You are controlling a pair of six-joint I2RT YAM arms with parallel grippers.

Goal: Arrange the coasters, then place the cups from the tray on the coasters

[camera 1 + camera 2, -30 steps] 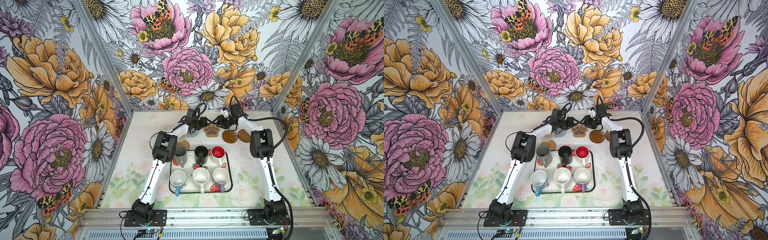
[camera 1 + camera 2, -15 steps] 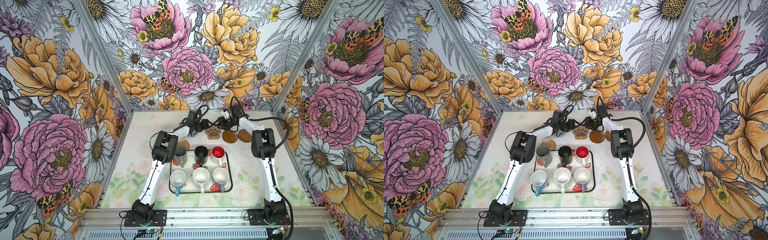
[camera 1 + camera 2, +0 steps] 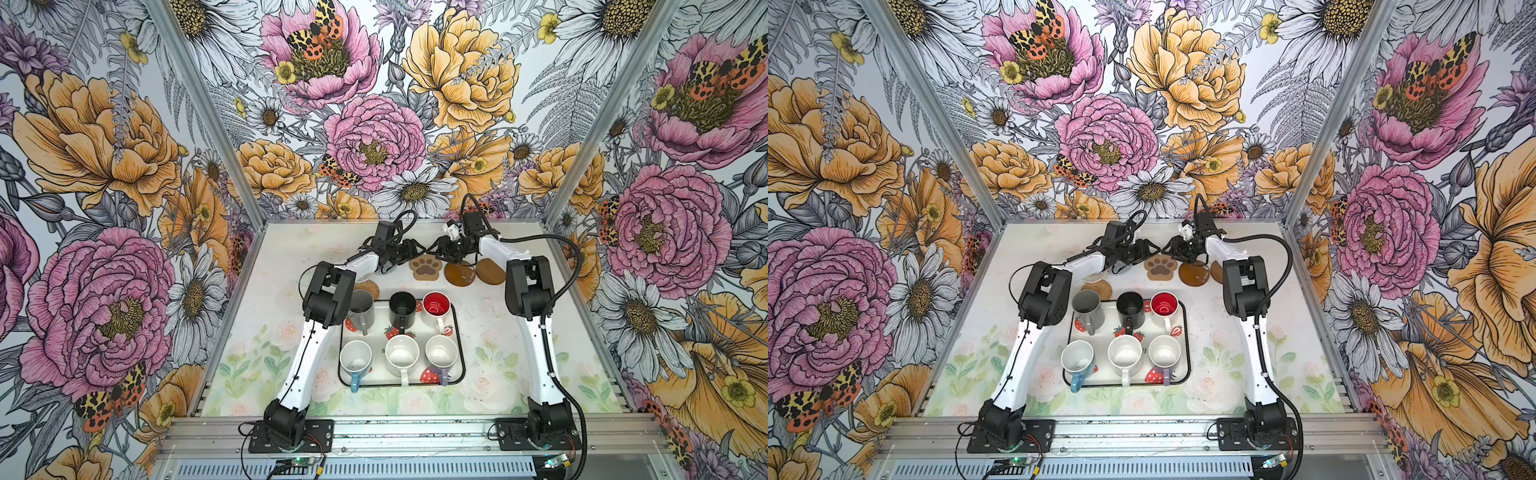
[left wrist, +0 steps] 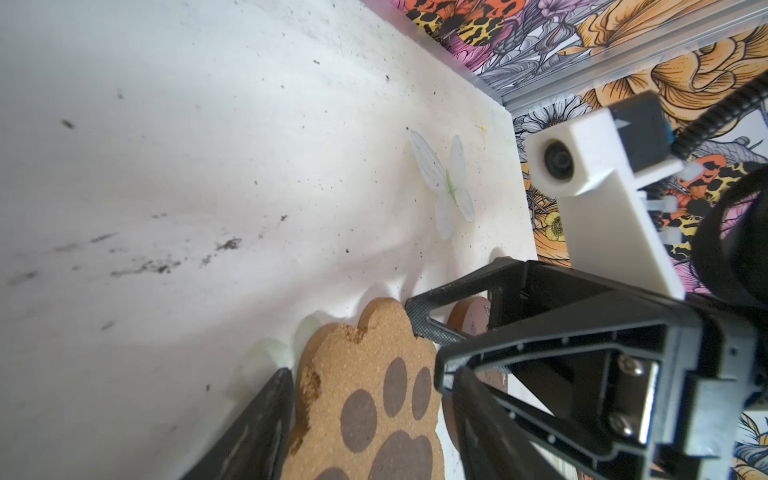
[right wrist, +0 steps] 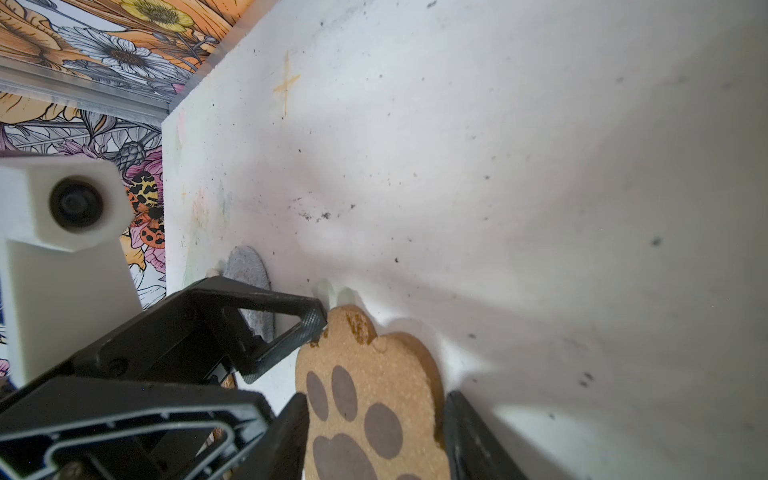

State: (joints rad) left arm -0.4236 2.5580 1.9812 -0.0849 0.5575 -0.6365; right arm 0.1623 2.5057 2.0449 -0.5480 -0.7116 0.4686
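Note:
The brown paw-shaped coaster (image 3: 426, 268) (image 3: 1160, 267) lies flat near the back of the table. My left gripper (image 3: 411, 254) (image 4: 372, 370) hangs at its far left corner and my right gripper (image 3: 438, 249) (image 5: 378, 399) at its far right corner. Both stand part open, fingertips against the paw coaster's (image 4: 365, 399) (image 5: 370, 399) far edge, clamping nothing. Two plain brown discs (image 3: 459, 274) (image 3: 490, 271) lie to its right. A rattan coaster (image 3: 368, 288) and a grey one (image 5: 249, 270) lie to its left. Several cups, among them black (image 3: 402, 305) and red-inside (image 3: 436, 305), stand on the tray (image 3: 462, 353).
The back wall runs close behind both grippers. The left arm's elbow (image 3: 328, 293) hangs to the left of the grey cup (image 3: 360, 305) at the tray's back left corner. Bare table lies on both sides of the tray and along the back left.
The paw coaster has slid slightly toward the front. The right gripper has narrowed a little and its arm has shifted a little to the right. The left gripper has barely moved.

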